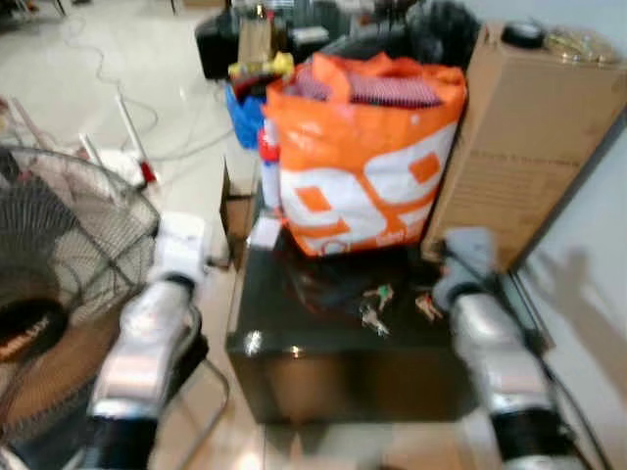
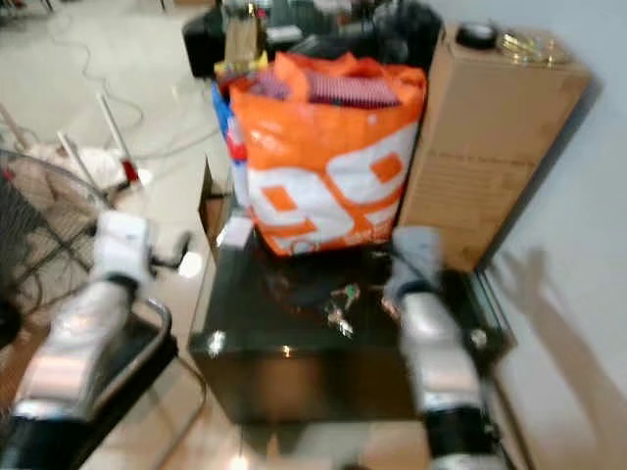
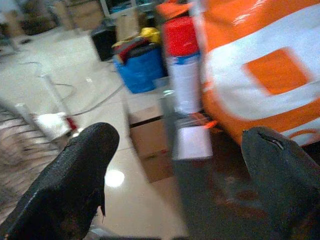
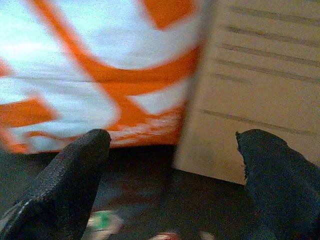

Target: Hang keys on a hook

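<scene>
The keys (image 1: 377,305) lie loose on the dark glossy top of a low black cabinet (image 1: 294,377), about midway along it and nearer its front edge than its back, with a second small cluster just to their right. They are blurred: a green tag and some silvery metal can be made out, plus a reddish bit on the right-hand cluster, and no more. In the right wrist view the green tag (image 4: 102,220) shows low between the fingers, a detail the head views give only as a smear.

The right gripper (image 4: 172,185) hangs over the cabinet's right part, its two black fingers (image 4: 65,185) spread wide with nothing between them. The left gripper (image 3: 185,185) is held off the cabinet's left edge, fingers likewise wide apart and empty.

Behind the keys, at the back edge, stands an orange and white bag (image 1: 362,166). The left wrist view shows a white spray can with a red cap (image 3: 182,65) beside the bag and a small white card (image 3: 194,142) at the cabinet's left back corner. A tall cardboard box (image 1: 529,137) stands to the right, a fan (image 1: 59,284) on the floor to the left.
</scene>
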You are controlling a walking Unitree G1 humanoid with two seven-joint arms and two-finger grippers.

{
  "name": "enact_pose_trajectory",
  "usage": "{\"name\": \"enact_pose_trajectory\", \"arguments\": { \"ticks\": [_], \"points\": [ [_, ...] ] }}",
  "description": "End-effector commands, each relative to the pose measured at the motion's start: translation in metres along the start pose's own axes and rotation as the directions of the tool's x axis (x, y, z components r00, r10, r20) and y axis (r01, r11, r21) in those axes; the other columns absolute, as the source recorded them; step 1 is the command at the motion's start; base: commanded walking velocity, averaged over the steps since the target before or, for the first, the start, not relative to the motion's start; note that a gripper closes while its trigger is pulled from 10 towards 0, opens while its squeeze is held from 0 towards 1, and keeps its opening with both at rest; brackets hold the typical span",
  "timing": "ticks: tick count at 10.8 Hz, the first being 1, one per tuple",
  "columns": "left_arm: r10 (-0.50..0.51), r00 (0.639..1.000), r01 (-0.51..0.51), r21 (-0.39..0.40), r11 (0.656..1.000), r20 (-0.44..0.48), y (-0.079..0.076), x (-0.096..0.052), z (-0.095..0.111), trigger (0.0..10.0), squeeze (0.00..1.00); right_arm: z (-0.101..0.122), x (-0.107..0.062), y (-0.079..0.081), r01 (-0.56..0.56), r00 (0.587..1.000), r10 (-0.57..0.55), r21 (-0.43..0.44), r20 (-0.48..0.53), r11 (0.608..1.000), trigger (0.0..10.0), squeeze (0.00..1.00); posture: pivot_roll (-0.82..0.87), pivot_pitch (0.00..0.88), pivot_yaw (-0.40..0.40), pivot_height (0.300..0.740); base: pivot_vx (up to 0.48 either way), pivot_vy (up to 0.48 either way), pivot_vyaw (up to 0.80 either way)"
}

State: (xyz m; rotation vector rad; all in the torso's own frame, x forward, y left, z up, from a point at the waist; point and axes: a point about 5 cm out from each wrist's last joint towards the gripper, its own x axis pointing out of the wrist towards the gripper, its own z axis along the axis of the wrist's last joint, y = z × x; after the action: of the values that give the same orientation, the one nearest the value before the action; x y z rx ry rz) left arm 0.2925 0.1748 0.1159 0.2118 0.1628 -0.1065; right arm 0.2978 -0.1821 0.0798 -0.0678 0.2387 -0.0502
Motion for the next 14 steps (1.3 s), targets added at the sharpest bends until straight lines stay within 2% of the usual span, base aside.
{"name": "enact_pose_trajectory", "arguments": {
  "ticks": [1, 3, 5, 10, 14],
  "points": [
    [0.023, 1.0, -0.023, 0.013, 1.0, 0.004, 0.008, -0.001, 0.002, 10.0, 0.0, 0.007, 0.002, 0.005, -0.01, 1.0, 0.01, 0.007, 0.026, 1.0, 10.0, 1.0, -0.03, 0.0, 0.013, 0.74, 0.296, 0.0, 0.0],
    [0.025, 1.0, -0.026, 0.012, 1.0, 0.002, 0.009, -0.001, 0.001, 10.0, 0.0, 0.008, 0.002, 0.006, 0.0, 1.0, -0.001, 0.058, 0.016, 0.998, 10.0, 1.0, -0.04, 0.0, 0.016, 0.74, 0.3, 0.0, 0.0],
    [0.025, 1.0, -0.025, 0.013, 1.0, 0.002, 0.009, 0.0, 0.002, 10.0, 0.0, 0.008, 0.002, 0.008, -0.009, 1.0, 0.009, 0.055, 0.008, 0.998, 10.0, 1.0, -0.04, 0.0, 0.018, 0.74, 0.302, 0.0, 0.0],
    [0.031, 0.999, -0.032, 0.048, 0.998, 0.023, 0.009, 0.0, 0.005, 10.0, 0.0, 0.014, 0.004, 0.013, -0.046, 0.998, 0.044, 0.079, 0.034, 0.996, 10.0, 1.0, -0.03, 0.0, 0.01, 0.74, 0.0, 0.0, 0.0],
    [0.031, 0.999, -0.033, 0.053, 0.998, 0.028, 0.01, -0.001, 0.004, 10.0, 0.0, 0.012, 0.003, 0.017, -0.057, 0.998, 0.055, 0.071, 0.028, 0.996, 10.0, 1.0, -0.02, 0.0, 0.003, 0.74, 0.0, -0.341, 0.0]
  ]
}}
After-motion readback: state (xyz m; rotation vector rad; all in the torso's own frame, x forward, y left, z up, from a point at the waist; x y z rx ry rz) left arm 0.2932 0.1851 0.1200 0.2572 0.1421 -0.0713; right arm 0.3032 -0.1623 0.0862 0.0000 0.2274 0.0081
